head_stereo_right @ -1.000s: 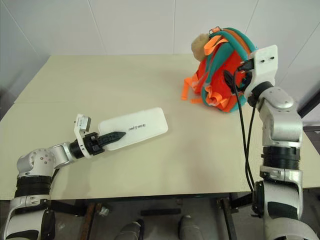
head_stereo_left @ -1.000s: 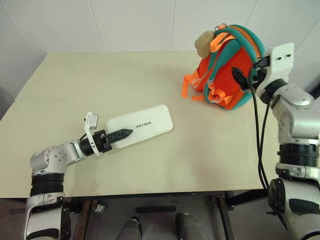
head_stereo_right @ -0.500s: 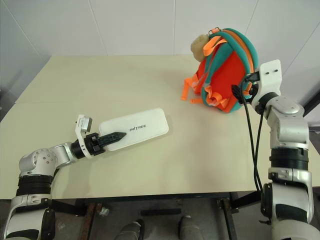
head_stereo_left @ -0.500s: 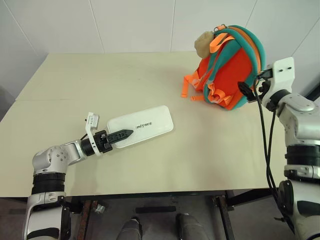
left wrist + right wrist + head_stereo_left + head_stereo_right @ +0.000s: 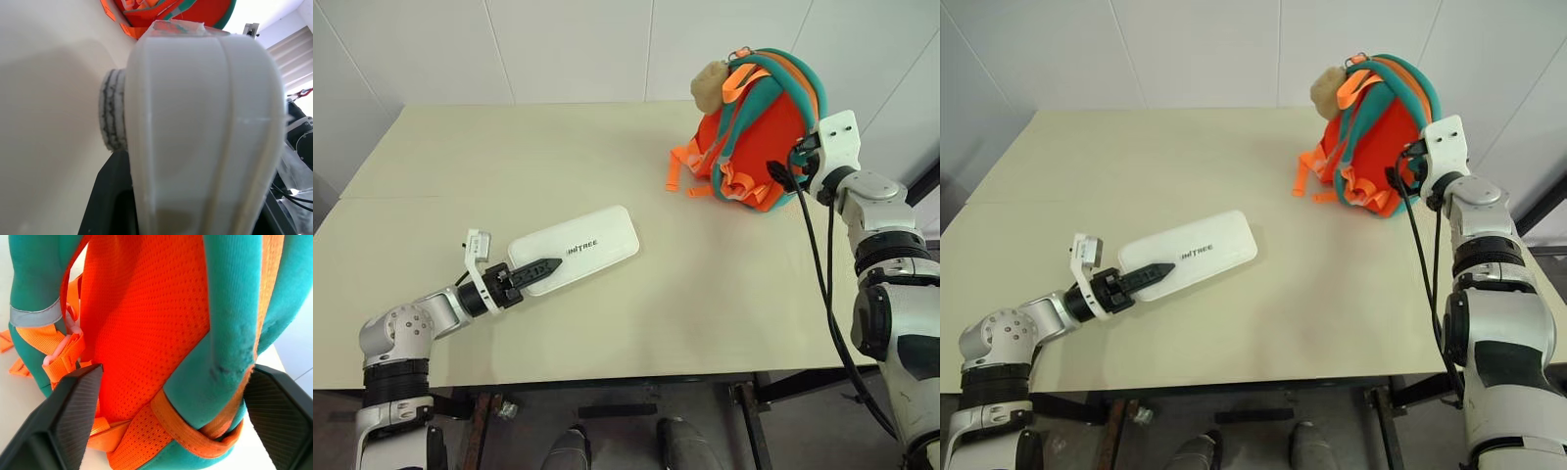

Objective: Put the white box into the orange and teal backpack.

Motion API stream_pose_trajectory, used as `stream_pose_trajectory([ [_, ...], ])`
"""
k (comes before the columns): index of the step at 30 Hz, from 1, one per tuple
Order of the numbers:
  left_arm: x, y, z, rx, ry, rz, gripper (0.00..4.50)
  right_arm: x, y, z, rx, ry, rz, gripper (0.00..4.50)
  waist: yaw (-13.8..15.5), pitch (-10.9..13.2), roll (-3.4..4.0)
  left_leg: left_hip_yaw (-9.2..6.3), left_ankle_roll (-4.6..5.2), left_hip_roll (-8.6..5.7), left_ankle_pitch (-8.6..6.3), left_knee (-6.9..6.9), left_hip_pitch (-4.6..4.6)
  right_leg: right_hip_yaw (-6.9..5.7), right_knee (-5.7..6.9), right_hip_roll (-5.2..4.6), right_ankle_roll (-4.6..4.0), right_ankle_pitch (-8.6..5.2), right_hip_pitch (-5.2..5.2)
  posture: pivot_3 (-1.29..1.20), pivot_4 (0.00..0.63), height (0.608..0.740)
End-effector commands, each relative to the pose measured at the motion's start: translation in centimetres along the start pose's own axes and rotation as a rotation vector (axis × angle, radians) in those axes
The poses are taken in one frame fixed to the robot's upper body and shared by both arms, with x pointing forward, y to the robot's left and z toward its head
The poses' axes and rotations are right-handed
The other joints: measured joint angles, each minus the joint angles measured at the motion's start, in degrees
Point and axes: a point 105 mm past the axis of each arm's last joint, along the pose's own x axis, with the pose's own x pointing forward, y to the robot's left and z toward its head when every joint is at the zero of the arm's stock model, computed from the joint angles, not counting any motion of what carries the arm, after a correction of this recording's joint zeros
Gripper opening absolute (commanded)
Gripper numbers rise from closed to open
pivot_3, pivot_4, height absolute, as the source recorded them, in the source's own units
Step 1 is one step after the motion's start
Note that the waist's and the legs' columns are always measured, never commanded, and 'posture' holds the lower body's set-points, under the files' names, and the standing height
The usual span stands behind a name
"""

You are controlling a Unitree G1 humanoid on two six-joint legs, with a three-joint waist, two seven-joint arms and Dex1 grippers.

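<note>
The white box (image 5: 574,250), a flat, smooth plastic case with rounded corners, is held just above the table (image 5: 509,157) left of centre, its long axis running from lower left to upper right, its near end clamped in the left gripper (image 5: 540,267). The orange and teal backpack (image 5: 759,137), soft mesh and webbing, stands well apart at upper right. There the right gripper (image 5: 171,416) points at its back panel, fingers (image 5: 73,401) spread wide either side of a teal strap, not gripping.

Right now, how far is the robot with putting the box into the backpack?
Done: the left gripper is shut on the near end of the box, which is held just above the table. In hand: the right gripper, open, is at the backpack, a teal strap between its fingers. Left: open the backpack and put the box inside.
</note>
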Motion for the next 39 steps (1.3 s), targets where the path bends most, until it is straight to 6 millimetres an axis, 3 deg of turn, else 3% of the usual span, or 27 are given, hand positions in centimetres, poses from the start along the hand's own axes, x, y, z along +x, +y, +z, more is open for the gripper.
stream_pose_trajectory([
  [1, -0.3, -1.0, 0.9, 0.042, -0.041, -0.035, 1.27, 0.1, 0.5, 1.4, 0.045, -0.065, 0.053, 3.24, -0.33, 0.0, 0.0, 0.0, 0.0, 0.0, 0.0, 0.0, 0.0, 0.0, 0.01, 0.0, 0.0, 0.0, 0.0, 0.0, 0.15, 0.74],
  [10, 0.9, -0.9, 0.4, 0.025, -0.031, -0.06, 1.27, -0.5, 0.0, 1.2, 0.126, -0.109, 0.07, 0.12, -0.85, 0.0, 0.0, 0.0, 0.0, 0.0, 0.0, -0.01, 0.01, 0.0, 0.01, 0.01, 0.01, 0.0, 0.01, 0.0, 0.15, 0.74],
  [16, 1.8, -0.6, 0.5, 0.02, -0.011, -0.084, 1.27, -1.8, -1.6, 1.2, 0.143, -0.106, 0.066, 0.06, -0.66, 0.0, 0.0, -0.01, -0.01, -0.01, 0.0, 0.0, 0.01, 0.01, 0.01, 0.0, 0.02, 0.01, 0.02, 0.0, 0.15, 0.74],
  [22, 3.4, 0.2, -0.2, -0.011, 0.048, -0.121, 1.27, -8.5, -4.4, 1.3, 0.077, -0.06, 0.037, 0.06, 2.08, 0.01, 0.06, -0.15, 0.01, -0.07, -0.07, -0.01, -0.11, -0.01, -0.02, 0.01, 0.14, -0.18, -0.01, 0.0, 0.15, 0.74],
  [29, 6.4, 0.1, -0.5, -0.024, 0.109, -0.197, 1.27, -17.0, -4.9, 1.7, 0.032, -0.01, -0.051, 0.06, 3.83, 0.01, 0.08, -0.18, 0.12, -0.12, -0.2, 0.15, -0.22, -0.05, -0.04, -0.03, 0.12, -0.32, -0.02, 0.0, 0.15, 0.74],
  [31, 7.1, 0.1, -0.6, -0.026, 0.121, -0.212, 1.27, -18.5, -5.2, 1.2, 0.008, 0.02, -0.075, 0.06, 3.81, 0.01, 0.09, -0.15, 0.12, -0.12, -0.2, 0.21, -0.19, -0.05, -0.03, -0.03, 0.13, -0.31, 0.04, 0.0, 0.15, 0.74],
  [35, 8.5, -0.2, -0.9, -0.029, 0.144, -0.252, 1.27, -22.3, -5.4, -1.7, -0.057, 0.132, -0.048, 0.06, 3.8, 0.0, 0.07, -0.1, 0.17, -0.1, -0.23, 0.25, -0.12, -0.05, -0.07, -0.01, 0.13, -0.29, 0.13, 0.0, 0.15, 0.74],
  [39, 8.8, -0.2, -1.1, -0.03, 0.154, -0.261, 1.27, -23.9, -6.0, -2.7, -0.033, 0.142, -0.055, 0.06, 3.44, 0.0, 0.07, -0.03, 0.2, -0.11, -0.24, 0.28, -0.08, -0.04, -0.21, -0.04, 0.17, -0.27, 0.23, 0.0, 0.15, 0.74],
])
